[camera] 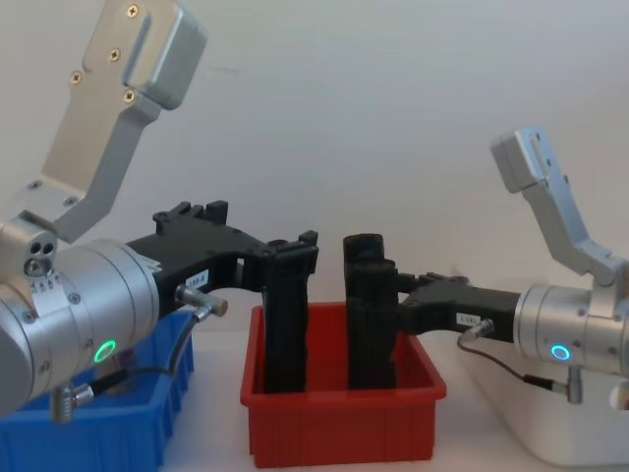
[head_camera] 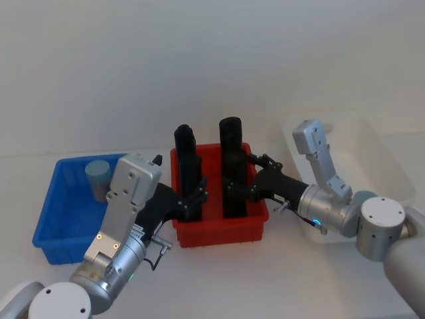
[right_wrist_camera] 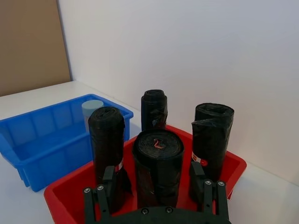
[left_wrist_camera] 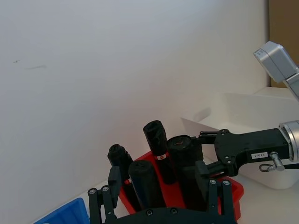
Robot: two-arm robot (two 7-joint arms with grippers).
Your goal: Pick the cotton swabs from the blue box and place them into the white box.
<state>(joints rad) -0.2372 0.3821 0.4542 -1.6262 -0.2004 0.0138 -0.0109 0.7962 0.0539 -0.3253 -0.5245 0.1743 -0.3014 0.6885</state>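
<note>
White box [head_camera: 388, 163] sits far right on the table [head_camera: 279, 279], partly behind the right arm's elbow, walls pale and low in head view. Blue box [head_camera: 56, 219] is far left, near edge toward the robot; red bin [head_camera: 222, 232] sits between the two, just beside the blue box, apart from the white one. Four black rolls stand upright in the red bin: right wrist view shows one at the back [right_wrist_camera: 153, 109], one on each side [right_wrist_camera: 106, 140] [right_wrist_camera: 211, 137] and one nearest the cam [right_wrist_camera: 158, 165]. Left gripper [head_camera: 192, 199] reaches in from the blue-box side, fingers spread either side of a roll [camera: 285, 315] on the bin's left half, looks clamped on it in chest view, but the gripper is fully open, not holding it. Right gripper [head_camera: 247, 186] comes in from the white-box side, fingers straddling the roll [camera: 369, 315] on the bin's right half, gripper fully open, not closed on it. One swab jar [head_camera: 98, 178] stands upright in the blue box's back corner nearest the red bin, pale blue-grey lid up; also seen as a pale lid [right_wrist_camera: 92, 106] behind the left roll in right wrist view. Neither gripper is near the jar.
</note>
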